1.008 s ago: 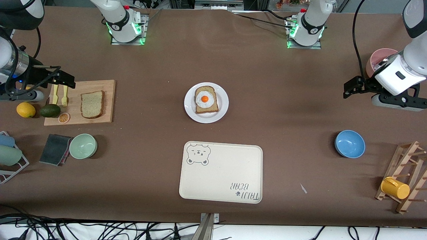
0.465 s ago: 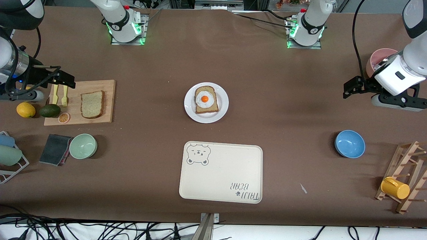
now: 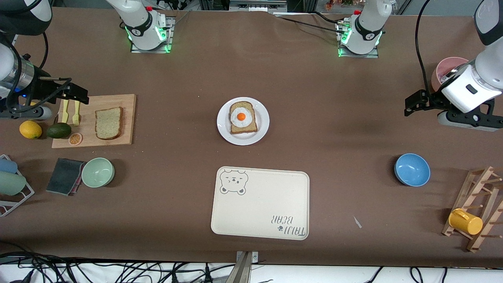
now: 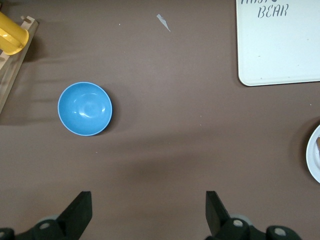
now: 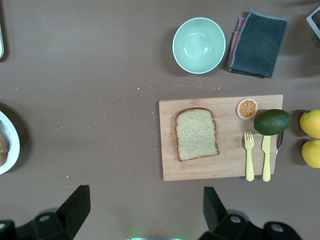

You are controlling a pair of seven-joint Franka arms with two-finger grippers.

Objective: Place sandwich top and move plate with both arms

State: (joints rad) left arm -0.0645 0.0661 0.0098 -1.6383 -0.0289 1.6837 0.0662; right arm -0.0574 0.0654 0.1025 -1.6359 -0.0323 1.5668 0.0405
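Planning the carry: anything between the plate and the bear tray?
Nothing: bare brown table between the plate and the bear tray, in the front view.

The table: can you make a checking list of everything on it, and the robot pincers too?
Surface: brown table, a few crumbs.
Job's things: plain speckled bread slice lies on the wooden cutting board; small round white plate holds the egg-topped bread slice.
Clutter: cream bear-printed tray, blue bowl, mint green bowl, grey cloth, avocado, lemon, yellow cup.
Pincers: left pincer open, over bare table; right pincer open, beside the board.
Cables: black bundle along the table edge.
Surroundings: two more white robot arms at the back edge, pink bin, equipment beyond the table.
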